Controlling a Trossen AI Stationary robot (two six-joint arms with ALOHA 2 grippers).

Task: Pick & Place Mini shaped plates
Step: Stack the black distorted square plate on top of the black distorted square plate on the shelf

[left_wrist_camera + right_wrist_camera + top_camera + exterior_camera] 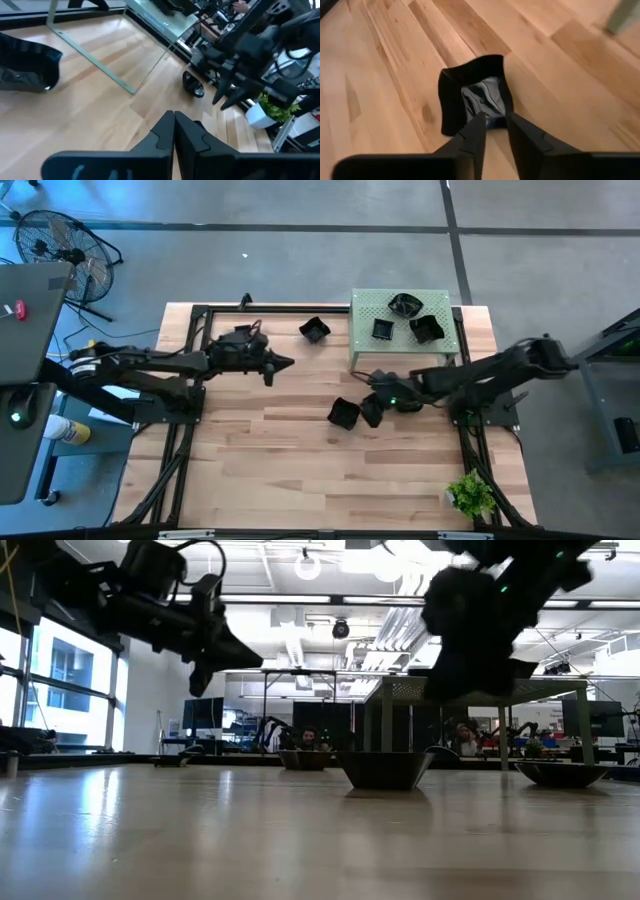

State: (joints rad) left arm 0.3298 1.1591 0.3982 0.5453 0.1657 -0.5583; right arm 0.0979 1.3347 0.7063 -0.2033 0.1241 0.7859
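Several mini shaped plates, glossy and black, are in view. Three sit on top of the pale green stand (404, 320). On the wood, one plate (314, 330) lies left of the stand and a square one (343, 414) lies near the table's middle. My right gripper (495, 124) hovers open just above and beside the square plate (472, 100), and the low view shows it well clear of the table. My left gripper (287, 363) is shut and empty, held level above the table, pointing toward the right edge.
Another dark dish (193, 85) lies on the wood under the right arm, near the stand's legs. A small potted plant (470, 495) stands at the near right corner. Bare wood stretches across the near half of the table (280, 480).
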